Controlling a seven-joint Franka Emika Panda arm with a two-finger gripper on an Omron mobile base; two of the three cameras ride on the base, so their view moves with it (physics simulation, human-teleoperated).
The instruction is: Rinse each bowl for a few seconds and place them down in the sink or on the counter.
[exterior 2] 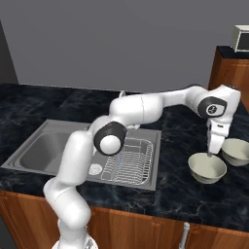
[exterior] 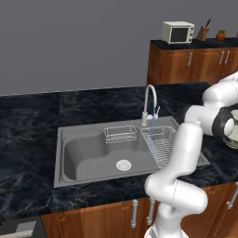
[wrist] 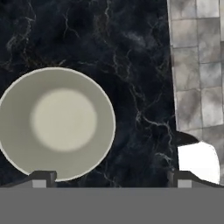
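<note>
A glossy black marble desk (exterior 2: 175, 194) ran over brown cabinets, with the steel sink (exterior: 88, 158) set into it, water streaming from its faucet (exterior: 149, 100) onto the wire rack. Two bowls stood just beside each other on the desk right of the sink, the nearer bowl (exterior 2: 207, 168) and the farther bowl (exterior 2: 237, 151) both empty. The end effector (exterior 2: 212, 151) hovered over the nearer bowl's rim, spread wide and holding nothing; the bowls looked stiff, light, smooth and probably slippery, so pinching the thin rim wall seemed the best hold.
</note>
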